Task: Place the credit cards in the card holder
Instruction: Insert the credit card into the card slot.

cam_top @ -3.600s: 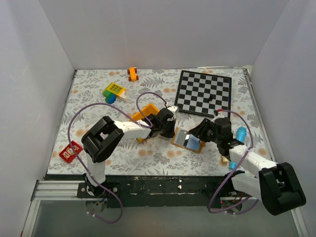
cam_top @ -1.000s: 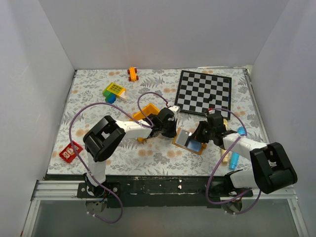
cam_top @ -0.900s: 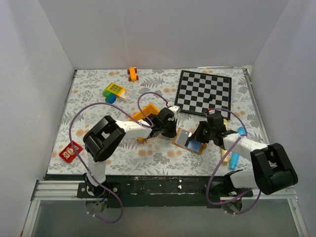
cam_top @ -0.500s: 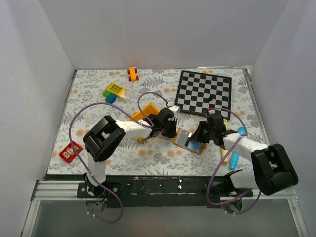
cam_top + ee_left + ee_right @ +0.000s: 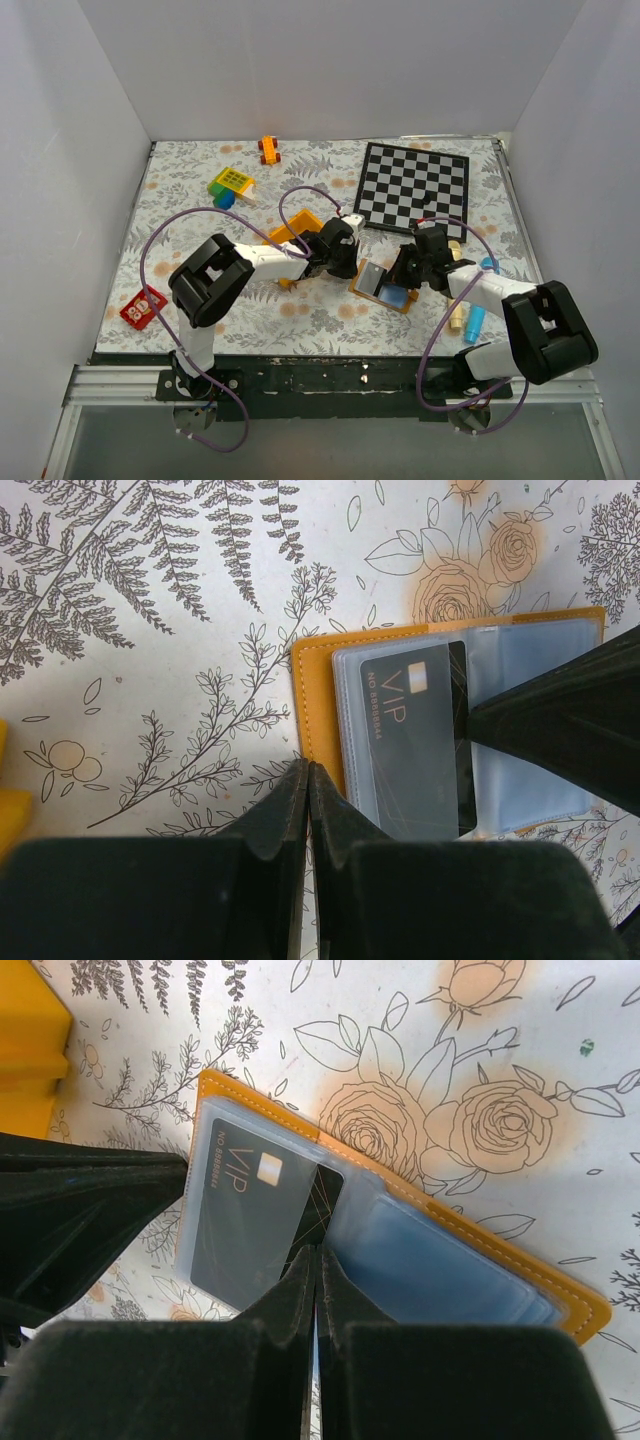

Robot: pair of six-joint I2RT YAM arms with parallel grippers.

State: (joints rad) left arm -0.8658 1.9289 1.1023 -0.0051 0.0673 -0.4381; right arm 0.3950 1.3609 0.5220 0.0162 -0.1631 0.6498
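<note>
Flowered tablecloth (image 5: 200, 250) from above: the open card holder (image 5: 383, 287) lies between left gripper (image 5: 350, 268) and right gripper (image 5: 403, 277). Left wrist: shut, empty jaws sit at the holder's outer edge. Right wrist: shut, empty jaws meet the exposed edge of the credit card (image 5: 255, 1215), its sleeve lying ahead-left.

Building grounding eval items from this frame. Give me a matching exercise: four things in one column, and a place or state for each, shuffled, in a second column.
Column one
1. black VIP card
2. card holder
3. chequered board
4. left claw

Column two
A. shut, nothing between its fingers
B. lying flat at the far right
C. partly under a clear sleeve
D. lying open, pale blue inside facing up

Pairs: 1-C, 2-D, 3-B, 4-A
</note>
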